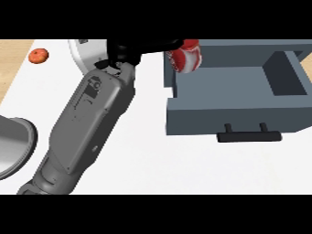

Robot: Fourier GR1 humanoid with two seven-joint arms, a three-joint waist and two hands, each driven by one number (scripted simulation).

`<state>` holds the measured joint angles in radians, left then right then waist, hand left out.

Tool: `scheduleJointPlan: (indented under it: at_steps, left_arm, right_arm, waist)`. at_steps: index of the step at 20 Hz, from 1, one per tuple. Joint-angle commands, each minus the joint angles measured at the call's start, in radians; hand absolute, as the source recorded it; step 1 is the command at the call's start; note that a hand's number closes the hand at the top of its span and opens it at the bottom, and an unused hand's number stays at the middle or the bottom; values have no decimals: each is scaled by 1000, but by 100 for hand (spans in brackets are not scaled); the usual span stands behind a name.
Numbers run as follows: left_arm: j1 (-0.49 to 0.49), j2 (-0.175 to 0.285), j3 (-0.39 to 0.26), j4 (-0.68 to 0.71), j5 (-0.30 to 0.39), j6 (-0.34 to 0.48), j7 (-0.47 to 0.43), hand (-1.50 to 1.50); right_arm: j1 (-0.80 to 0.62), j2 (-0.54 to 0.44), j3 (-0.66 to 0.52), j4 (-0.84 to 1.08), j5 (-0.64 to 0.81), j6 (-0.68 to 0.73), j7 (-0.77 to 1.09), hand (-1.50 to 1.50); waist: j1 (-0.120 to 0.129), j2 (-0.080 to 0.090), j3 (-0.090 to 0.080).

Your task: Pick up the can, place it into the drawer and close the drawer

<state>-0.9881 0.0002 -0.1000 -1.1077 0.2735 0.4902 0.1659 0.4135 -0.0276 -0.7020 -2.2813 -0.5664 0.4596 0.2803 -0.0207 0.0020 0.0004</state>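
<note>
In the head view, the red cylindrical metal can (186,59) with white markings on its side is off the counter. It is tilted, with its upper end leaning to the far right. It is at the far left corner of the open blue-grey box-shaped drawer (239,116), crossing the drawer's left wall, so part of it is over the inside and part is just outside. Whether its lower end touches the wall cannot be told.

The black left hand (137,49) is closed on the can, its fingers (168,45) curled round the can's far end. Its grey forearm (90,114) runs from the near left edge up across the white counter (158,155).

The drawer is pulled out towards the near side. Its flat front panel carries a black bar handle (249,136), and the floor inside shows plain blue-grey to the right of the can.

A white round plate (84,57) lies on the counter at the far left, partly hidden behind the hand. A small round orange fruit (39,55) lies further left, apart from the plate.
</note>
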Motion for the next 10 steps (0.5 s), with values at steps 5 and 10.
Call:
scheduleJointPlan:
  at_steps: [5, 10]
  left_arm:
    - [-112, 0, -106, 144, 121, 101, -84, 150]
    - [-286, 0, -82, 281, 166, 112, -51, 150]
  right_arm:
    - [14, 2, -12, -1, 7, 32, -22, -150]
    - [-13, -15, 4, -30, -29, -28, 47, -150]
  waist:
    - [-10, 0, 0]
    - [-14, 2, 0]
